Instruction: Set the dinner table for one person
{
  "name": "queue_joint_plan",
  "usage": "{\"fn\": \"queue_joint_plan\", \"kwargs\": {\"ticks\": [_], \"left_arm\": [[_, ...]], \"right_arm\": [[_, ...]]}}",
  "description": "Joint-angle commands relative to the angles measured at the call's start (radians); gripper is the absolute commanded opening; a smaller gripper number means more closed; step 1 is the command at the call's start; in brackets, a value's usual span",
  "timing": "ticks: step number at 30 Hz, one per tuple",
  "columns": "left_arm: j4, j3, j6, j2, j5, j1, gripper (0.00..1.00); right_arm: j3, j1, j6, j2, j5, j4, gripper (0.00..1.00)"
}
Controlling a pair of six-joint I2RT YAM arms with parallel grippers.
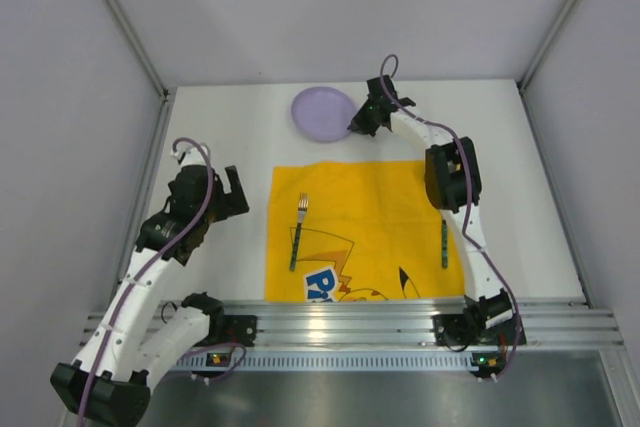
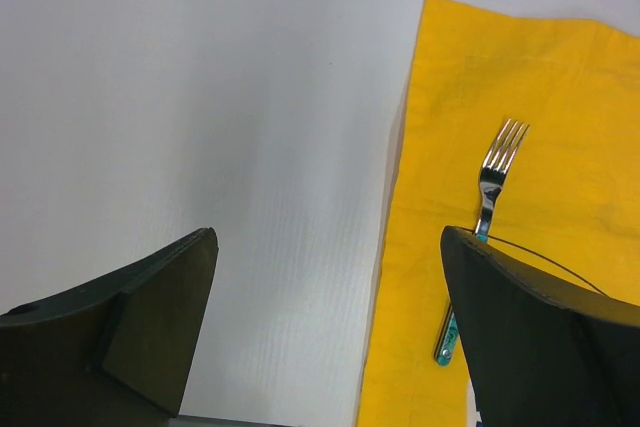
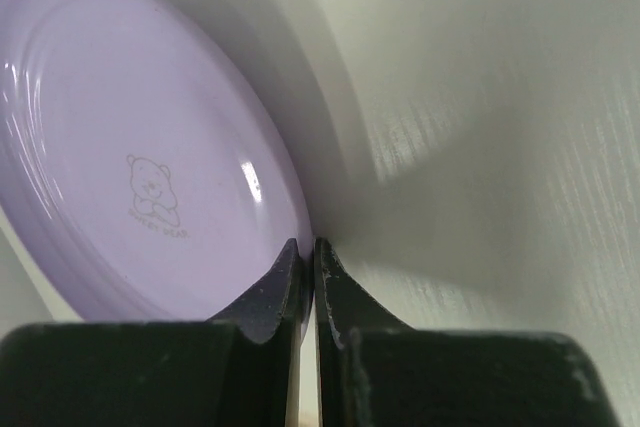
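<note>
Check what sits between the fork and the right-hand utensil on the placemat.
Nothing but bare yellow placemat with its print, per the top view. The fork lies left, utensil right; the purple plate is off the mat, beyond it.

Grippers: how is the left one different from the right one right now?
The left gripper is open, its jaws wide apart with nothing between them; the right gripper is shut on the rim of the purple plate. The left gripper hangs over bare dinner table beside the yellow placemat, near the fork; the right gripper is past the placemat's far edge. Both have two black fingers.
</note>
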Motion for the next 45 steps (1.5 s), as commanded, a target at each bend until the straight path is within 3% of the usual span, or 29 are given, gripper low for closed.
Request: {"fn": "queue_joint_plan", "kwargs": {"ticks": [1, 7, 11, 21, 27, 35, 45], "left_arm": [[0.026, 0.002, 0.004, -0.046, -0.002, 0.004, 0.99], [0.04, -0.003, 0.015, -0.074, 0.026, 0.004, 0.99], [0.049, -0.004, 0.026, -0.074, 0.064, 0.002, 0.99], [0.062, -0.011, 0.035, -0.059, 0.109, 0.001, 0.99], [0.057, -0.009, 0.032, -0.053, 0.092, -0.01, 0.99], [0.055, -0.009, 0.026, -0.051, 0.083, -0.013, 0.99], [0.049, -0.008, 0.017, -0.068, 0.052, -0.013, 0.99]], "right_arm": [[0.023, -0.006, 0.014, -0.039, -0.059, 0.075, 0.0], [0.011, -0.024, 0.009, -0.171, -0.123, 0.164, 0.0], [-0.103, -0.035, -0.061, -0.32, -0.151, 0.201, 0.0], [-0.737, -0.055, -0.201, -0.878, -0.142, 0.213, 0.0], [-1.167, -0.052, -0.212, -1.198, -0.058, 0.048, 0.0], [-1.46, -0.044, -0.206, -1.314, -0.036, 0.02, 0.0], [-1.551, -0.023, -0.226, -1.332, -0.028, 0.031, 0.0]]}}
